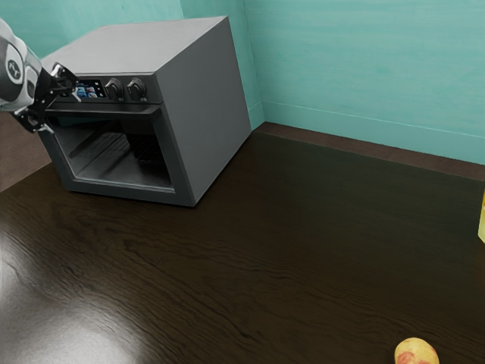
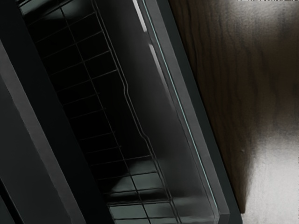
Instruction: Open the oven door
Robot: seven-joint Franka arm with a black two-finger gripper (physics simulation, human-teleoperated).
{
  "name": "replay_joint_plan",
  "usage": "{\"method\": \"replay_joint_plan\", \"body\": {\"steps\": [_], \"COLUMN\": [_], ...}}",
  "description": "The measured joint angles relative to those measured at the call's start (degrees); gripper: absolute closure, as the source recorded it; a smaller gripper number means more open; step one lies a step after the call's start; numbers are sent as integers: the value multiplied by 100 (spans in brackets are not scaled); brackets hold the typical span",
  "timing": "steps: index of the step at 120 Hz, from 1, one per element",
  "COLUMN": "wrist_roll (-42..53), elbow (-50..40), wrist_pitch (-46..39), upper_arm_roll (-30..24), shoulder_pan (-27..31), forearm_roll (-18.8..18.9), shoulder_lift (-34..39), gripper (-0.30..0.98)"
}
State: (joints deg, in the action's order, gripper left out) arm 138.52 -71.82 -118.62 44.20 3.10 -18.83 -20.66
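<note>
A: Item one, far left of the exterior view?
B: Gripper (image 1: 64,114), spread wide; best squared to the handle (image 1: 114,111) before closing, then drawn gently outward and down
A: Item two, rightward?
B: Oven door (image 1: 125,192), seemingly closed; top edge just beside gripper, remainder extending below and rightward

dark wood-grain table (image 1: 303,243) | gray toaster oven (image 1: 198,114) stands on it | yellow-red fruit (image 1: 416,353) lies well apart | yellow item (image 1: 483,221), mostly cut off
</note>
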Motion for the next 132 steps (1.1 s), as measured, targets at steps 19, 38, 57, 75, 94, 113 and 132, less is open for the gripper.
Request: {"method": "replay_joint_plan", "body": {"steps": [19,38,57,75,94,113,132], "wrist_roll": [-47,-83,-110,-130,-171,-944,-1912], "elbow": [-3,-42,-103,-362,-1913,-5464,-5828], "wrist_pitch": [2,4,12,17,-117,-87,1345], "upper_arm_roll": [-1,0,-4,5,829,-1448,-4121], "shoulder_pan": [4,53,46,-33,-1685,-1351,-590], "forearm_roll": [-19,-47,-56,-53,619,4289,4910], "shoulder_lift": [-45,-32,-25,82,1420,5883,8034], "gripper": [0,0,0,-3,13,6,2]}}
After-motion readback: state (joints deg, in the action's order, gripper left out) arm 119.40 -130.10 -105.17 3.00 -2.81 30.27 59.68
